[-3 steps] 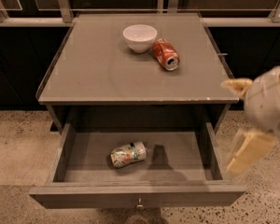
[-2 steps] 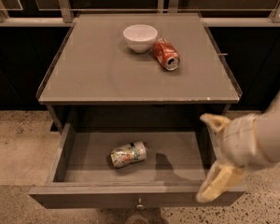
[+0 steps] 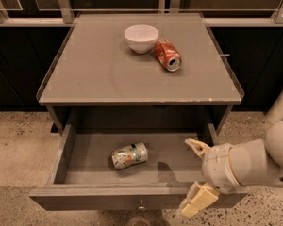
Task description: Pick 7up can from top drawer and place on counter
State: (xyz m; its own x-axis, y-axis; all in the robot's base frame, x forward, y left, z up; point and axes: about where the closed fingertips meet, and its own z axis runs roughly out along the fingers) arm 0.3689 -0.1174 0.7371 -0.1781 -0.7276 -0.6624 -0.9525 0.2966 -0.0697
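Note:
The 7up can (image 3: 129, 155) lies on its side in the open top drawer (image 3: 85, 197), left of the drawer's middle. It is pale silver with green and orange marks and looks dented. The gripper (image 3: 194, 175) is at the drawer's right front corner, to the right of the can and well apart from it. Its two pale fingers are spread wide, one over the drawer floor and one over the front panel, with nothing between them. The counter (image 3: 94, 74) is the flat grey-brown cabinet top above the drawer.
A white bowl (image 3: 141, 37) and a red-orange can (image 3: 167, 55) on its side sit at the back of the counter. The drawer front has a small metal knob (image 3: 141, 205). Dark cabinets and a rail run behind. Speckled floor lies on both sides.
The arm has come leftward and down from the right edge of view, bringing the gripper over the drawer's right front corner. The can has not moved.

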